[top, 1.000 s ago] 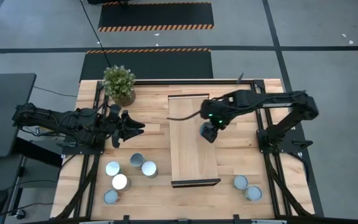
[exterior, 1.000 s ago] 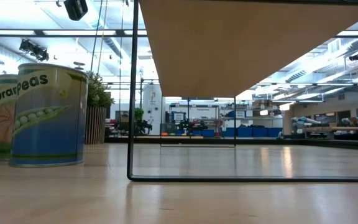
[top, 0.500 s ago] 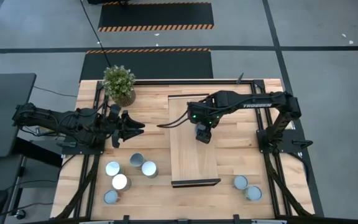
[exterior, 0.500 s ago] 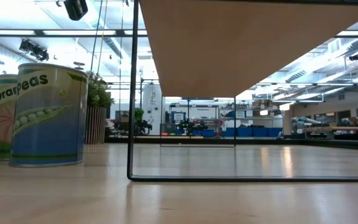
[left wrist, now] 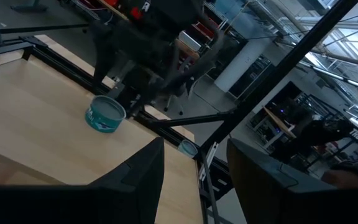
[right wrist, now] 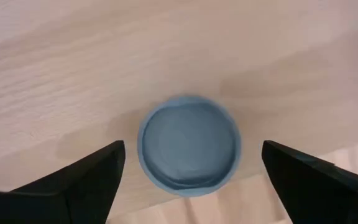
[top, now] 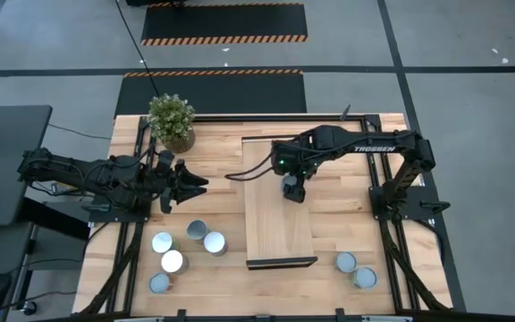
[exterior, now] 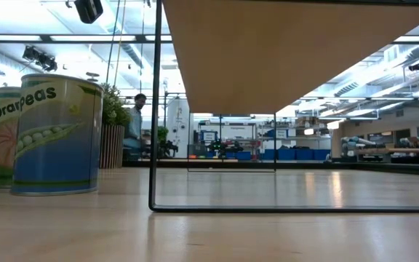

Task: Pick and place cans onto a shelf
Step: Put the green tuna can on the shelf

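Note:
A silvery can [right wrist: 188, 144] stands upright on its base on the light-wood shelf [top: 280, 228], at the shelf's far half. My right gripper [top: 293, 190] hovers above it, pointing down and open, one finger on either side and well apart from its rim. The left wrist view shows that can [left wrist: 105, 116] under the dark right gripper. Several more cans [top: 197, 231] stand on the table left of the shelf, and two cans [top: 354, 269] near its front right corner. My left gripper [top: 192, 183] waits level and open over the table's left side, with nothing between its fingers.
A potted plant [top: 171, 121] stands at the table's far left. The shelf rests on thin black legs [exterior: 153, 109]. Two labelled cans [exterior: 57, 135] loom close in the low view. A person [exterior: 135, 120] stands in the room behind.
My right gripper has shifted a little toward the table's left over the shelf and rolled about its own axis, while the arm's elbow drew in. A person has come into the low view's background. The cans on the table have stayed put.

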Robot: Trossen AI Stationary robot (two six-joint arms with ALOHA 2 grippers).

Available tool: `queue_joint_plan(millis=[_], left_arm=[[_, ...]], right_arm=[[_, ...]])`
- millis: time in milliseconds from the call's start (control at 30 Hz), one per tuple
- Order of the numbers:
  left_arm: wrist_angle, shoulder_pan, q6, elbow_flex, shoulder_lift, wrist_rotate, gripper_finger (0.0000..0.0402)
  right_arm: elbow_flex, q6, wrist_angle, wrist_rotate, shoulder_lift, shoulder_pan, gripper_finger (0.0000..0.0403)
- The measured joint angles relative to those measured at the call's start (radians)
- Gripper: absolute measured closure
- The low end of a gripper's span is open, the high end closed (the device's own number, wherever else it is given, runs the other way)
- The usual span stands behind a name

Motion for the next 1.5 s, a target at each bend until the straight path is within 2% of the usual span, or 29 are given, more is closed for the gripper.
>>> queue_joint_plan(millis=[200,400,567,700,833,967,1133,1500], left_arm=[[0.000,0.000,0.000,0.000,0.000,0.000,0.0221],[0.000,0.000,0.001,0.000,0.000,0.000,0.0221],[-0.001,0.000,0.002,0.000,0.000,0.000,0.0221],[-0.001,0.000,0.001,0.000,0.000,0.000,0.0221],[-0.001,0.000,0.000,0.000,0.000,0.000,0.0221],[-0.001,0.000,0.000,0.000,0.000,0.000,0.0221],[0.000,0.000,0.000,0.000,0.000,0.000,0.0221],[0.000,0.000,0.000,0.000,0.000,0.000,0.0221]], right_arm=[[0.011,-0.173,0.009,0.053,0.001,0.002,0.0022],[0.011,-0.308,0.031,0.038,0.012,-0.033,0.0040],[0.011,-0.370,0.059,-0.024,0.036,-0.053,0.0062],[0.010,-0.425,0.058,-0.030,0.046,-0.050,0.0070],[0.010,-0.414,0.049,-0.030,0.053,-0.062,0.0079],[0.005,-0.333,0.048,0.010,0.062,-0.069,0.0086],[-0.027,-0.133,0.059,0.075,0.058,-0.067,0.0087],[-0.039,0.581,-0.024,0.149,0.055,-0.060,0.0088]])
